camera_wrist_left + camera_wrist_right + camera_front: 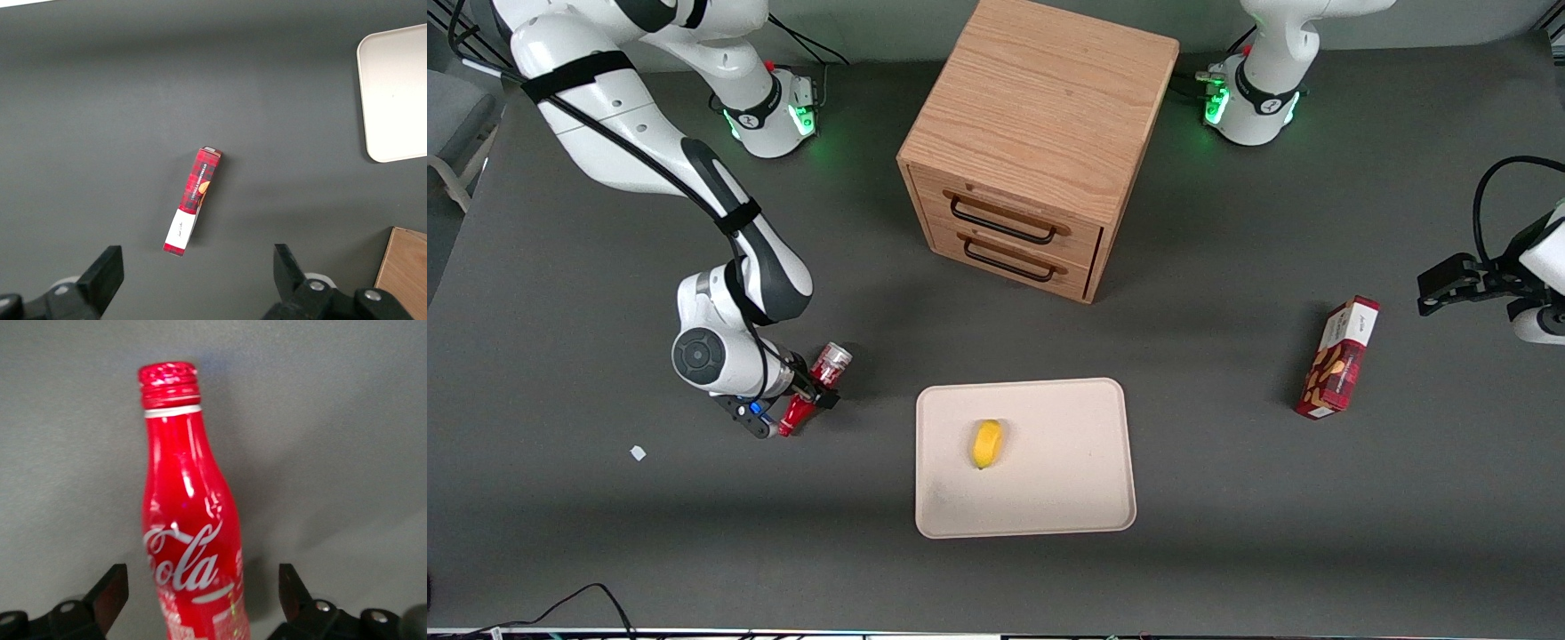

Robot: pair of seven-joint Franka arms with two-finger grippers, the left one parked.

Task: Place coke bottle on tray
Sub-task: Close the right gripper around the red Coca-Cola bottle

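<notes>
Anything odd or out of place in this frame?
A yellow item already lies on the tray. The coke bottle lies tipped between the gripper fingers, off the tray. A white scrap litters the table.

Glossy white shells are worn by the arm (605, 116), with dark grey joint bands and a grey disc at the wrist. A black cable is strapped along it. Green lights glow at the base. The gripper (800, 400) is black, blue-dotted.
</notes>
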